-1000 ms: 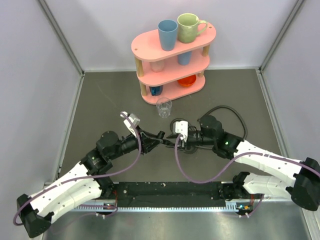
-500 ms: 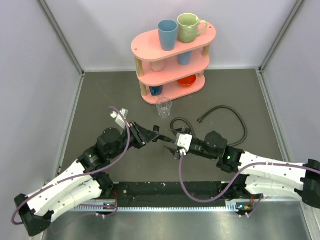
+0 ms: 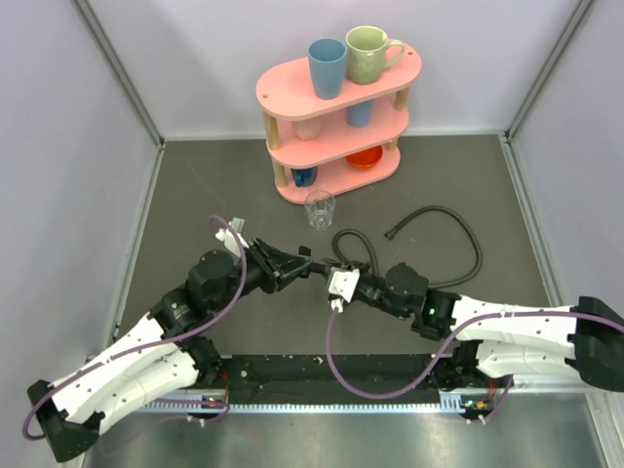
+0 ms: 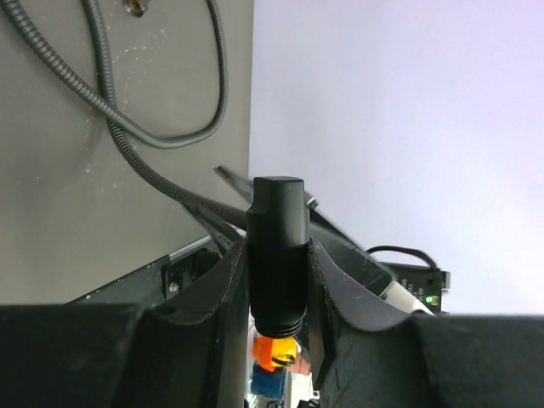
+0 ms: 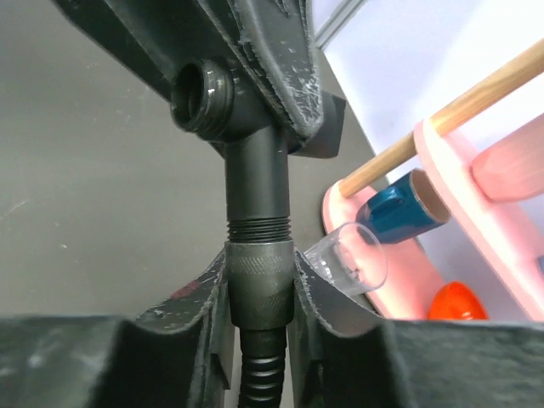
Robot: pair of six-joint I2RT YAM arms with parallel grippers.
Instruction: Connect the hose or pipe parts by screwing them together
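- Left pincer [image 3: 300, 264]: closed on a black elbow fitting [image 3: 312, 267], held clear above the table [image 3: 195, 185].
- Right pincer [image 3: 330, 276]: both fingers press against the knurled nut [image 5: 259, 280] at the end of the hose [image 3: 458, 222].
- Fitting: smooth, matte black. In the right wrist view its stem points down into the nut, and a band of thread shows just above the nut's rim. An open round port [image 5: 201, 92] faces sideways at the top.
- Hose: thin, black and ribbed. It lies in loops on the table behind the right arm, with its free end [image 3: 390, 234] resting flat.
- Clearances: the joint hangs near the middle of the table, towards the front. A clear glass [image 3: 320, 208] stands near, behind the joint, and the pink shelf [image 3: 336, 93] stands further back. Both side walls are well apart from the pincers, and bare table lies to the left of the left arm.
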